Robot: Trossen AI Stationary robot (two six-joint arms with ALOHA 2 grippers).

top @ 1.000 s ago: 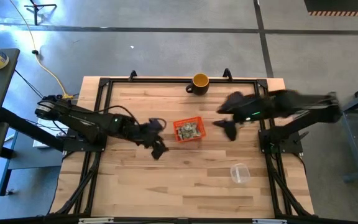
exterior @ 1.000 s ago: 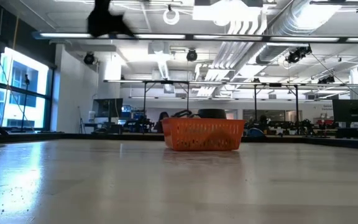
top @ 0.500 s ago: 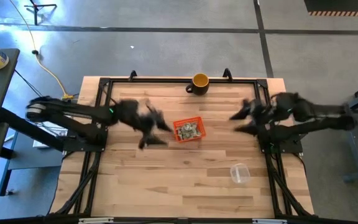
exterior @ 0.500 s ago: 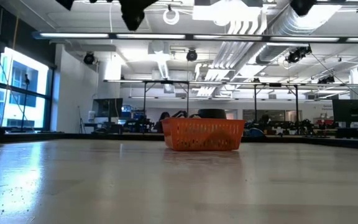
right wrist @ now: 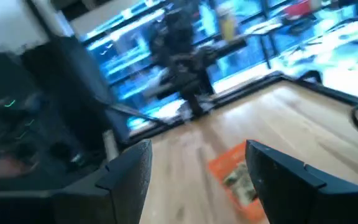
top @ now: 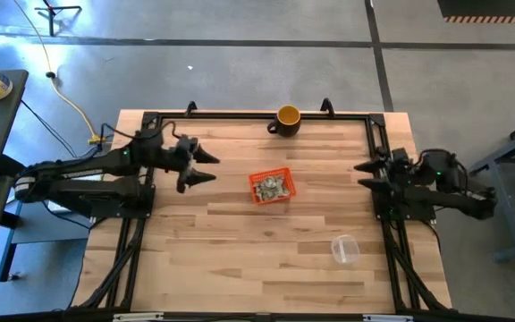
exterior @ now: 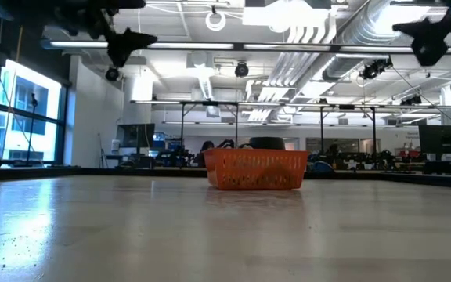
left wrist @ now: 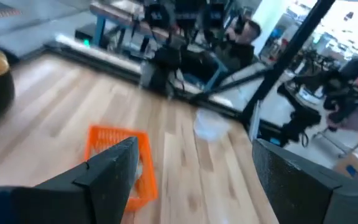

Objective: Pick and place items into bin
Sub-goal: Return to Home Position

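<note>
We look down on a grey concrete floor (top: 266, 72) crossed by dark seams, with a pale wooden table (top: 240, 259) standing on it. At table height we see tall windows (exterior: 22, 110) at the left, strip lights (exterior: 210, 48) and silver ducts (exterior: 319, 27) overhead, and cluttered benches (exterior: 143, 149) far back.

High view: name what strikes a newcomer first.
The orange bin sits in the middle of the table, pale green and white packets piled inside. The left gripper and right gripper hang open on either side, well clear of it. A black mug with a yellow inside stands at the far edge.
</note>
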